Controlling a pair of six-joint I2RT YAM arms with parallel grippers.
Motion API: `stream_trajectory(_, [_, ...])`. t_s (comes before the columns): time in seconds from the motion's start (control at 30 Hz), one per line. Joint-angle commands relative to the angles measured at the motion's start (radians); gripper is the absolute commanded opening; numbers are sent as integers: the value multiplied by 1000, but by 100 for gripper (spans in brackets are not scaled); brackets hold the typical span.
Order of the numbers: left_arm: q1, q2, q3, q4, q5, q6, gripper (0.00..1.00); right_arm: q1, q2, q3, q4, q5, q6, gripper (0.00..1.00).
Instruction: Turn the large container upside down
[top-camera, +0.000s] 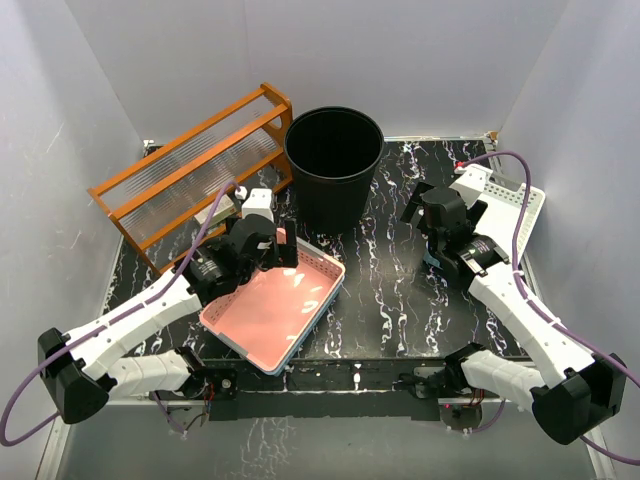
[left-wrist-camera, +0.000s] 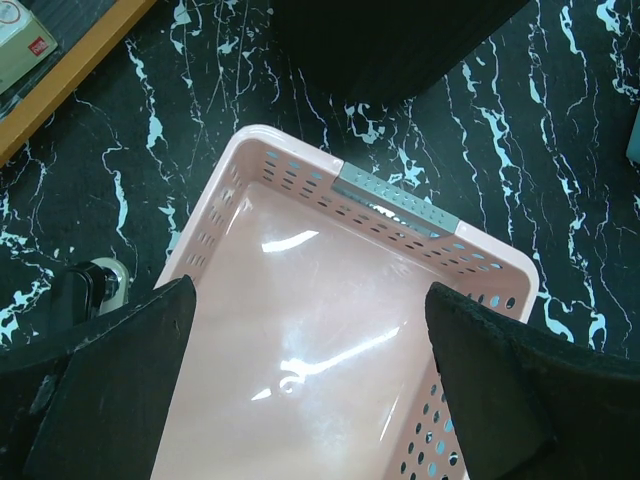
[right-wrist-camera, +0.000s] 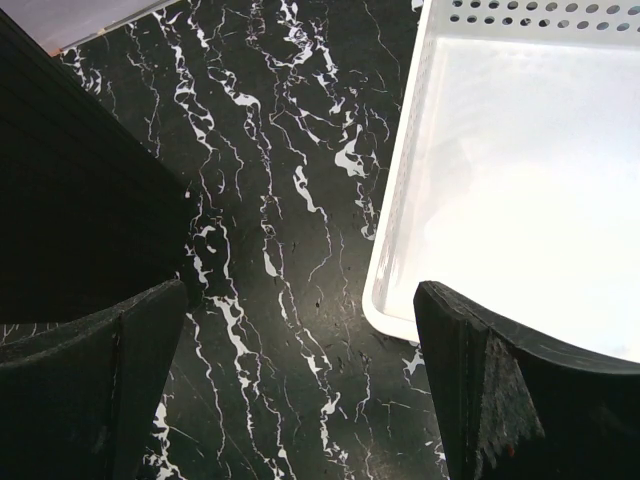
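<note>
The large container is a tall round black bin. It stands upright, mouth up, at the back middle of the black marble table. My left gripper is open and empty over the far end of the pink basket, just left of and nearer than the bin. In the left wrist view the left gripper hangs above the basket floor, with the bin's base ahead. My right gripper is open and empty to the right of the bin. In the right wrist view the right gripper is over bare table, with the bin's wall at left.
A pink perforated basket lies at front left; its rim also shows in the left wrist view. A flat white perforated basket lies at right and shows in the right wrist view. An orange wooden rack stands at back left. White walls enclose the table.
</note>
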Motion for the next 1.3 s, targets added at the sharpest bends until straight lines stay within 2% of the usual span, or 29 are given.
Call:
stream_trajectory(0.0, [-5,-39,-6,7,-52,-21,98,4,-23,-6,50,12,-6,98])
stream_trajectory(0.4, [-5,-17,8,13,-9,-20,98,4,-17,-7,49,10,0,98])
stream_trajectory(0.47, [-6,-3,10,26,88,38,99,4,-14,-4,53,-1,-41,98])
stream_trajectory(0.5, [-7,4,4,60,226,104,99,-2,-8,1,55,24,-80,98])
stream_trajectory(0.57, [-20,8,-30,142,352,103,99,-68,21,29,27,59,-106,98])
stream_trajectory(0.63, [-50,17,-63,217,410,80,99,-217,63,61,12,-65,-123,98])
stream_trajectory(0.7, [-97,43,-72,251,395,61,99,-324,122,94,-26,-168,-77,98])
stream_trajectory(0.77, [-150,83,-55,257,367,61,98,-361,178,121,-39,-222,-33,98])
stream_trajectory(0.97, [-274,186,16,245,302,96,98,-404,389,265,-67,-236,-5,98])
stream_trajectory(1.03, [-283,186,12,254,290,102,98,-410,444,291,-54,-232,-9,91])
stream_trajectory(1.13, [-287,154,-29,302,292,124,99,-423,518,304,-39,-230,-9,66])
stream_trajectory(1.27, [-286,93,-105,359,323,168,99,-424,588,321,-44,-254,-9,50])
